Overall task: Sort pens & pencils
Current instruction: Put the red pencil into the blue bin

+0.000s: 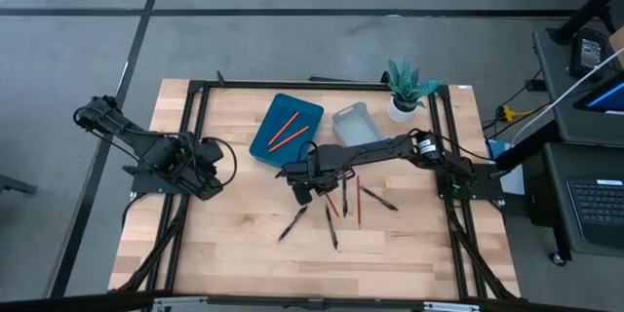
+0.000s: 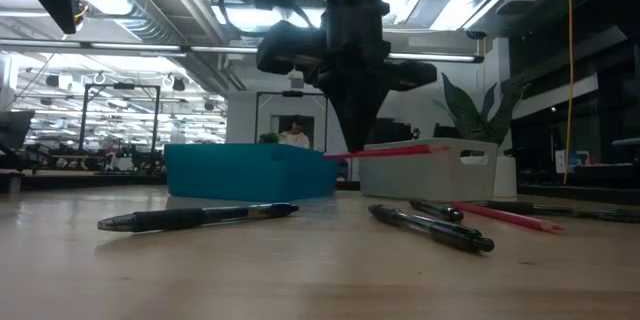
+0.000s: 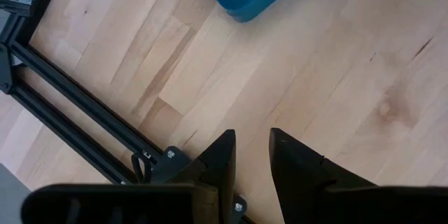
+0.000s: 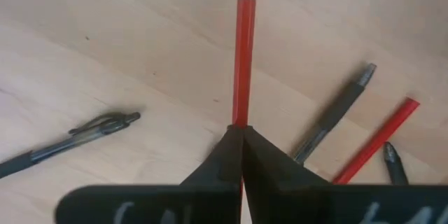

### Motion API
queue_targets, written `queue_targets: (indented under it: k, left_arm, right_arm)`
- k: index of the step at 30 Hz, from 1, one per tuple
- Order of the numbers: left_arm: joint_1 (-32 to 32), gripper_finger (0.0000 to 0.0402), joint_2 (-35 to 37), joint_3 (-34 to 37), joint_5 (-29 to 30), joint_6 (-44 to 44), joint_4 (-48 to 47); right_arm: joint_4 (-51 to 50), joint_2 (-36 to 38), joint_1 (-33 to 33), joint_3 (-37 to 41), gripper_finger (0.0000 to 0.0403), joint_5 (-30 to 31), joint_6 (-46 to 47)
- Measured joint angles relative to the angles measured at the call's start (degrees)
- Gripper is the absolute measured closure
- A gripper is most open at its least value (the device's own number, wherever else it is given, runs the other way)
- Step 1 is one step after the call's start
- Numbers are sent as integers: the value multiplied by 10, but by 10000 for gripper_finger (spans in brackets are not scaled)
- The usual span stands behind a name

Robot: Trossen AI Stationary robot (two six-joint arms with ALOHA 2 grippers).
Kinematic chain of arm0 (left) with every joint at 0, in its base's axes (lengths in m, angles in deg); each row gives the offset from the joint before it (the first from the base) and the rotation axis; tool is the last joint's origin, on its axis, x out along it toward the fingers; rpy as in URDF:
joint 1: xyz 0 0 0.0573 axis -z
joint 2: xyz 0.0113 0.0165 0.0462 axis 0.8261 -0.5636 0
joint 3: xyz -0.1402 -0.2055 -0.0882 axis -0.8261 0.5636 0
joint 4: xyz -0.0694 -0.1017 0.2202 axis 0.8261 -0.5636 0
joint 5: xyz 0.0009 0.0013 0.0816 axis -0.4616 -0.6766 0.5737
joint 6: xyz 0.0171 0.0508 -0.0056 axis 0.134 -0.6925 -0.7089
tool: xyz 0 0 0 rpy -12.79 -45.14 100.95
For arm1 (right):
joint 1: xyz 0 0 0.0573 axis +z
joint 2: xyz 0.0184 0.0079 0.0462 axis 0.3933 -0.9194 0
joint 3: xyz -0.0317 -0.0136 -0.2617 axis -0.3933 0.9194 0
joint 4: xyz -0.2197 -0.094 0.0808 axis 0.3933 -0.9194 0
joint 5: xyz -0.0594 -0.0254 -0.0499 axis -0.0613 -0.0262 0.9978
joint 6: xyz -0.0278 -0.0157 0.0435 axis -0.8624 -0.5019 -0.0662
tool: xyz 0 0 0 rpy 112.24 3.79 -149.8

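Low view puts a slim black pen (image 2: pixel 197 217) closest, lying flat on the pale wooden table (image 2: pixel 300 280), with another black pen (image 2: pixel 430 228) to its right and a thin red pencil (image 2: pixel 505 216) on the wood just past that one. Behind them the right gripper (image 2: pixel 358 138) hangs above the table with its fingers pinched tight on a long red pencil (image 2: pixel 385 151) — it's held level, clear of the wood. Right wrist view backs that up: the two dark fingers meet on the red stick (image 4: pixel 243 59), and the table below has pens (image 4: pixel 66 143) lying on it.

Further back sit a blue rectangular plastic tray (image 2: pixel 250 170) and a light grey bin (image 2: pixel 430 168), with a small green plant in a white pot (image 1: pixel 407 88) at the table's far edge. High view shows two red pencils (image 1: pixel 289 132) already in the blue tray — the grey bin's contents I can't make out.

Left gripper (image 1: pixel 208 168) sits off at the left side of the table, its fingers (image 3: pixel 294 164) slightly parted, holding nothing.
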Motion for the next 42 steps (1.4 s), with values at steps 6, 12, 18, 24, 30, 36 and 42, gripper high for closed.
queue_targets:
  k: [6,12,18,24,30,36,42]
  left_arm:
    - [0,321,0,0,2,-4,0]
    - [0,321,0,0,2,-4,0]
    - [0,321,0,0,2,-4,0]
    - [0,321,0,0,2,-4,0]
    - [0,321,0,0,2,-5,0]
    - [0,321,0,0,2,-11,0]
    - [0,321,0,0,2,-11,0]
  right_arm:
    - [-7,0,0,-7,399,1,0]
    - [-7,1,0,-7,396,10,-4]
    - [10,2,0,0,394,19,-15]
    - [78,2,0,50,356,-16,-17]
    - [80,1,0,77,301,-41,-15]
    - [92,1,0,77,272,-33,-15]
    - [103,2,0,84,270,-26,-15]
